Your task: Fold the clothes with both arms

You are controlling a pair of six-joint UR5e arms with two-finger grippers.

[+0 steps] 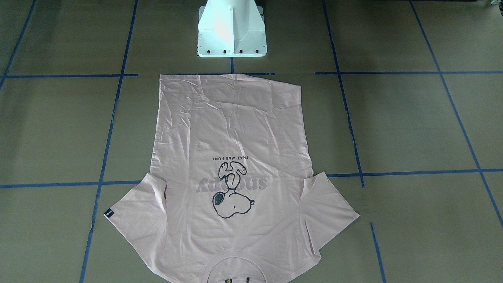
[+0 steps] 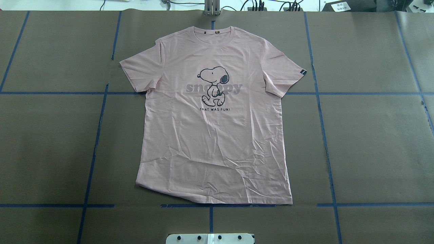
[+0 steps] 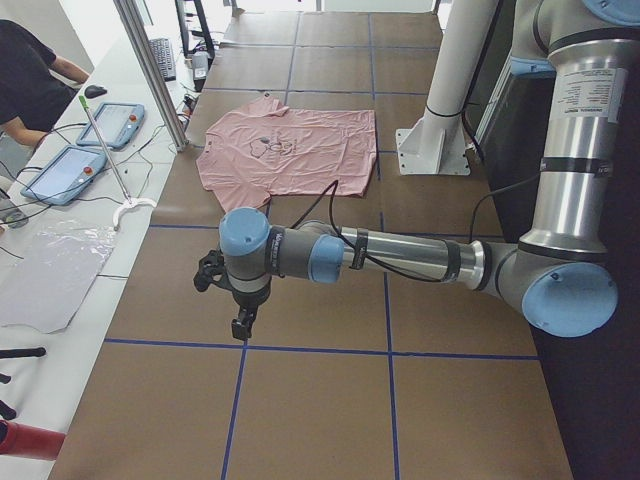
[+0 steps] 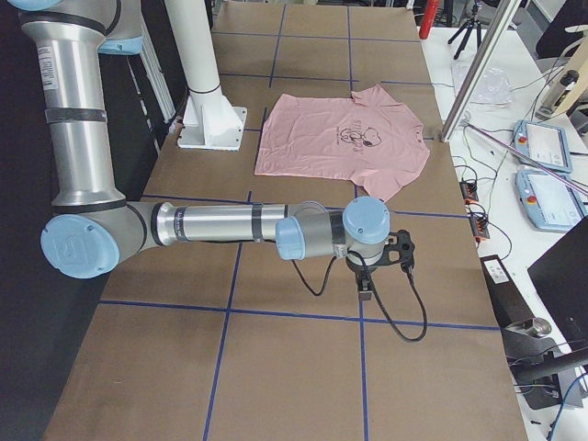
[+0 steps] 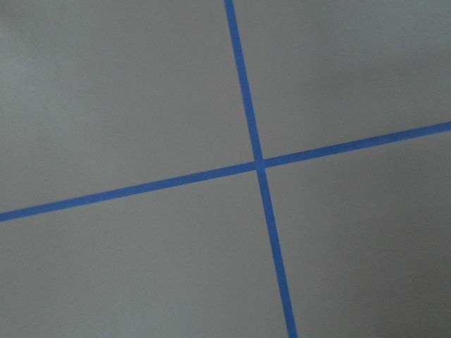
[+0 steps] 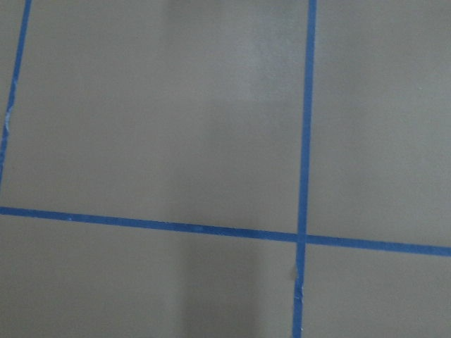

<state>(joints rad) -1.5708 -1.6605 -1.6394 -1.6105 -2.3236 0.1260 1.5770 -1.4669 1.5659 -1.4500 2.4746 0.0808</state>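
Note:
The pale pink T-shirt [image 2: 217, 125] lies flat and spread out, print side up, in the middle of the table, collar at the far side from the robot. It also shows in the front-facing view [image 1: 235, 173], the left side view [image 3: 290, 150] and the right side view [image 4: 344, 138]. A small black tag [image 2: 303, 72] sits on one sleeve. My left gripper [image 3: 243, 322] hangs over bare table well off the shirt's side; I cannot tell if it is open. My right gripper [image 4: 366, 290] hangs likewise on the other side; I cannot tell its state. Both wrist views show only table.
The brown table surface [image 2: 373, 142] carries a grid of blue tape lines [image 2: 325, 142]. The white pedestal base [image 1: 232, 31] stands just behind the shirt's hem. Tablets [image 3: 85, 160], cables and an operator [image 3: 30, 80] sit beyond the table's far edge.

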